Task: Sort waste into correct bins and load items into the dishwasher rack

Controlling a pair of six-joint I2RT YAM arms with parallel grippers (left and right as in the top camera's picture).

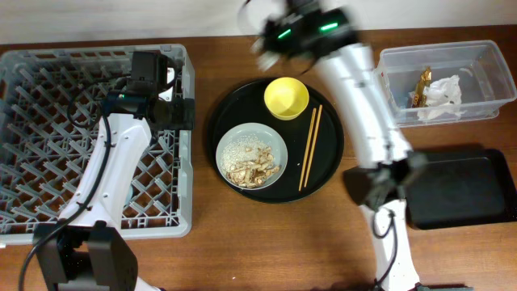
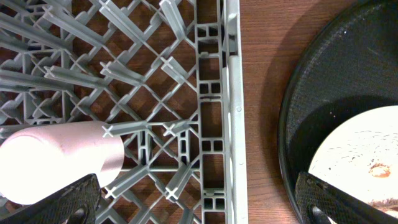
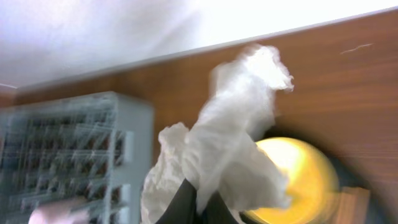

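My right gripper (image 3: 202,208) is shut on a crumpled white napkin (image 3: 230,137), held up above the small yellow bowl (image 3: 292,180). Overhead, that gripper (image 1: 271,36) is a blur at the back of the round black tray (image 1: 335,166). The tray carries the yellow bowl (image 1: 286,97), a grey-green dish (image 1: 242,137) with rice and brown scraps (image 1: 254,167), and wooden chopsticks (image 1: 310,145). My left gripper (image 2: 199,202) is open over the right rim of the grey dishwasher rack (image 2: 231,93). A pink cup (image 2: 56,155) lies in the rack by its left finger.
A clear tub (image 1: 477,56) at the back right holds another white napkin (image 1: 440,93) and a brown wrapper (image 1: 422,85). A shallow black rectangular tray (image 1: 460,190) lies at the right, by my right arm's base. The rack (image 1: 48,121) fills the left side.
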